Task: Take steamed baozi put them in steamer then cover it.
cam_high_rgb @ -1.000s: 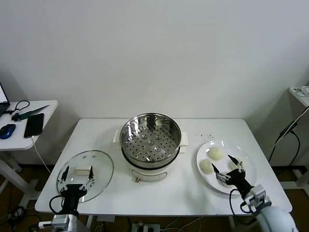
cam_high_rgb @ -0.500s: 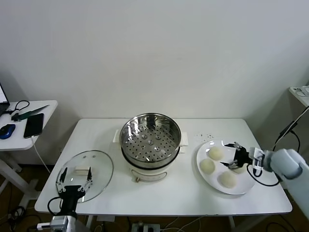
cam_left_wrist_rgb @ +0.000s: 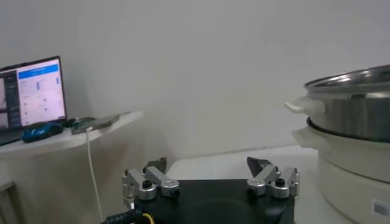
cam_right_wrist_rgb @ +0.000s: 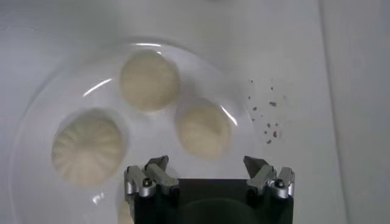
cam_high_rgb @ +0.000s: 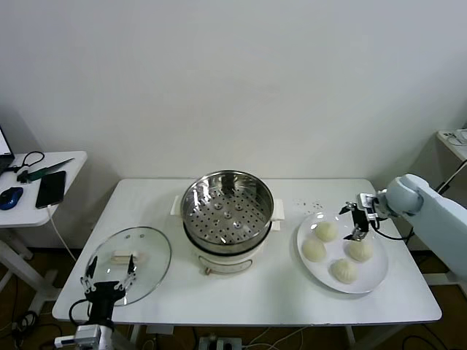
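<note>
Glass, the round clear cover with its white handle (cam_high_rgb: 129, 255) lies flat at lower left of the white counter (cam_high_rgb: 248, 292), out of the way so the pot stays open. Just below it the left pincer (cam_high_rgb: 107, 274) waits, fingers spread wide and empty. At centre the shiny stainless-steel steamer (cam_high_rgb: 227, 211) shows its perforated tray bare. To the right, four cream-white baozi (cam_high_rgb: 325, 231) sit on a flat white plate (cam_high_rgb: 376, 273); the right pincer (cam_high_rgb: 357, 221) hangs over them, splayed and empty, likely lining up a first pick.
</note>
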Action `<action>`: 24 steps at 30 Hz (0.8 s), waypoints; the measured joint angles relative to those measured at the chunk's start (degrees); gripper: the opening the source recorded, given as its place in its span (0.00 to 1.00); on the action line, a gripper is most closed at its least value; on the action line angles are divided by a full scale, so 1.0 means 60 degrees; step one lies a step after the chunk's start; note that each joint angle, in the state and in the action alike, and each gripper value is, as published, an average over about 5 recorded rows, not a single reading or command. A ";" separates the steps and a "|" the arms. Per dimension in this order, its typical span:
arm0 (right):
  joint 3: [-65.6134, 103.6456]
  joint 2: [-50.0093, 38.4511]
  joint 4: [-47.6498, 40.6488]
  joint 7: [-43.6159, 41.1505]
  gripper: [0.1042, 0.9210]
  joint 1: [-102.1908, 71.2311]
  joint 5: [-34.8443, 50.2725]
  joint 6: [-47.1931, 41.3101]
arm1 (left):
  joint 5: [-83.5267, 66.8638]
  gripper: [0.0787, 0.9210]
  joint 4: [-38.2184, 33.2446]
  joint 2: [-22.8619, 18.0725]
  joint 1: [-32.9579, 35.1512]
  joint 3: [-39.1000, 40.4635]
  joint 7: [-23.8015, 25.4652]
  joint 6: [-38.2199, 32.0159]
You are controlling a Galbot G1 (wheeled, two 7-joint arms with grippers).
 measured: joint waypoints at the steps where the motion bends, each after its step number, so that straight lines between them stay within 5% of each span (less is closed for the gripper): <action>1: -0.0160 0.0114 -0.0140 -0.0031 0.88 0.0106 -0.0027 0.0006 | -0.0003 0.88 0.0003 0.0002 0.0003 -0.0010 -0.0006 0.0006; 24: -0.1174 0.2084 -0.2468 -0.0327 0.88 0.0688 -0.0392 0.0236 | -0.0053 0.88 0.0113 0.0093 0.0017 -0.0222 -0.0080 0.0061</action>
